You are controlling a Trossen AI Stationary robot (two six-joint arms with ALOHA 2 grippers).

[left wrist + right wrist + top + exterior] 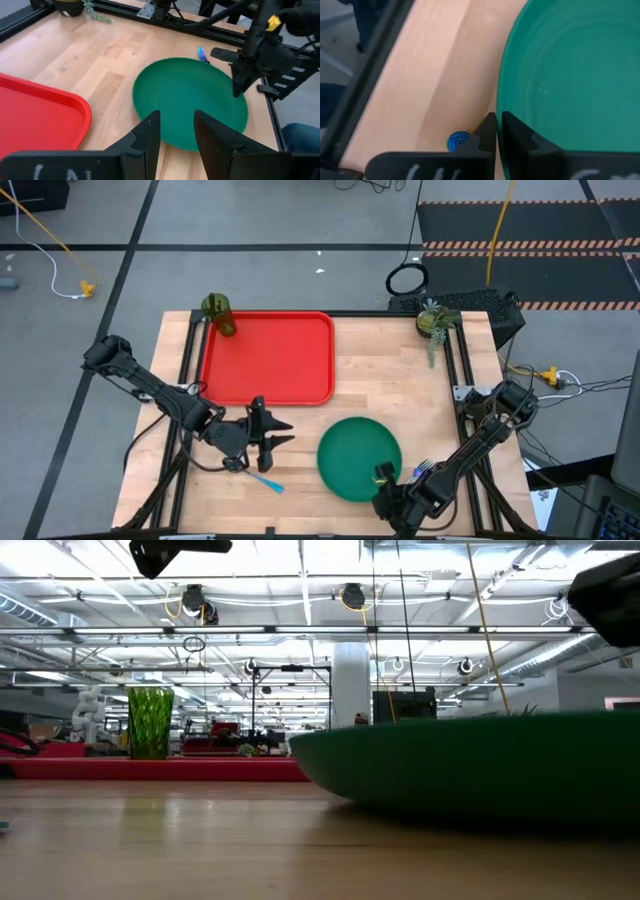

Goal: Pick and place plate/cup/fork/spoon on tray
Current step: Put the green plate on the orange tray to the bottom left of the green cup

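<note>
The dark green plate (355, 455) lies on the table right of centre, near the front edge. My right gripper (385, 478) is shut on its near right rim. The fork (422, 469) lies on the table just off the plate's right rim, and its tines (202, 54) show in the left wrist view. The red tray (268, 358) lies at the far left, with the cup (219, 314) upright in its far left corner. My left gripper (272, 436) hangs open and holds nothing, between tray and plate. The spoon's light blue handle (266, 481) lies on the table under it. My right gripper pinches the plate's rim (499, 107) between its two fingers, one finger (487, 131) outside the plate and the other (519, 134) inside it. The fingers slant down from the table's near right side. The plate's base appears to rest on the table (330, 840).
A small potted plant (432, 320) stands at the table's far right corner. Black frame rails (468, 370) run along the table's sides. A small blue thing (458, 141) shows on the wood beside my right fingers. Bare wood (400, 380) lies between tray and plant.
</note>
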